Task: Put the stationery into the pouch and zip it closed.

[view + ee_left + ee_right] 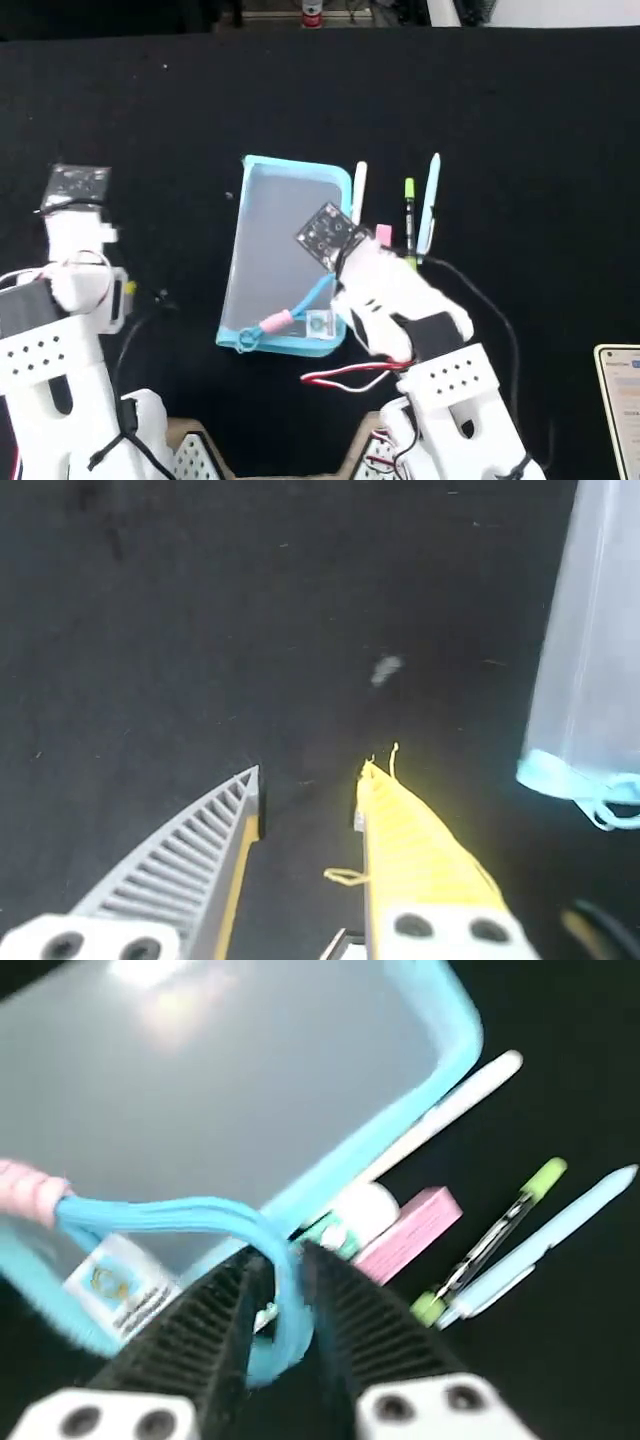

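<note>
A translucent pouch [280, 240] with light blue trim lies flat mid-table. Its pink zip pull [275, 325] sits at the near left corner, and a blue strap [312, 295] runs from it to my right gripper [335, 275]. In the right wrist view that gripper [282, 1255] is shut on the blue strap [180, 1210]. Beside the pouch's right edge lie a white pen [359, 190], a pink eraser [383, 235], a green pen [409, 215] and a light blue pen [430, 200]. My left gripper [305, 780] stands open over bare table, left of the pouch corner [580, 770].
The table is covered in black cloth. A phone-like device [620, 400] lies at the right edge. A black cable [490, 300] and a red and white cable [350, 375] trail around the right arm's base. A small white speck [385, 668] lies on the cloth.
</note>
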{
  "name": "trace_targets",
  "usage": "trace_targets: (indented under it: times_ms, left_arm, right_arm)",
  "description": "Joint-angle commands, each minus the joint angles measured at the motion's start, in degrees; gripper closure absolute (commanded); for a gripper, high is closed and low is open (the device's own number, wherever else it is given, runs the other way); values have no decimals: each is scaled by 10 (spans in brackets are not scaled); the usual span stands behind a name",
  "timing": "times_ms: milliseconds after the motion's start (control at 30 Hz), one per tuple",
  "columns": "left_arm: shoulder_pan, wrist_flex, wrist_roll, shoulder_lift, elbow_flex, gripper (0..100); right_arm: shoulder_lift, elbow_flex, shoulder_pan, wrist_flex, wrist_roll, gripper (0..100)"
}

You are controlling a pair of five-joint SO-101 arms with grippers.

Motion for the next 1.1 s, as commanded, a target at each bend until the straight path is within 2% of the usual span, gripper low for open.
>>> trace_targets:
  times_ms: [0, 133, 233, 467, 667, 800, 1067]
  left_arm:
    - [19, 3, 23, -4, 16, 836]
    - [14, -27, 25, -9, 75, 837]
    - [-15, -80, 25, -53, 142, 835]
    - [-106, -97, 23, -203, 230, 834]
    - [-117, -84, 21, -202, 227, 834]
    - [-114, -84, 21, -171, 221, 834]
    - [-115, -85, 21, -113, 200, 834]
  right_arm:
    - [-14, -20, -3, 76, 6, 761]
    - [-14, -101, -62, 156, 6, 802]
    - [-13, -128, -137, 164, 2, 852]
    - [80, -87, -229, 62, -21, 820]
    - [196, -109, -299, 8, 5, 779]
    - [262, -124, -312, -25, 66, 778]
    - [380, -168, -311, -76, 91, 778]
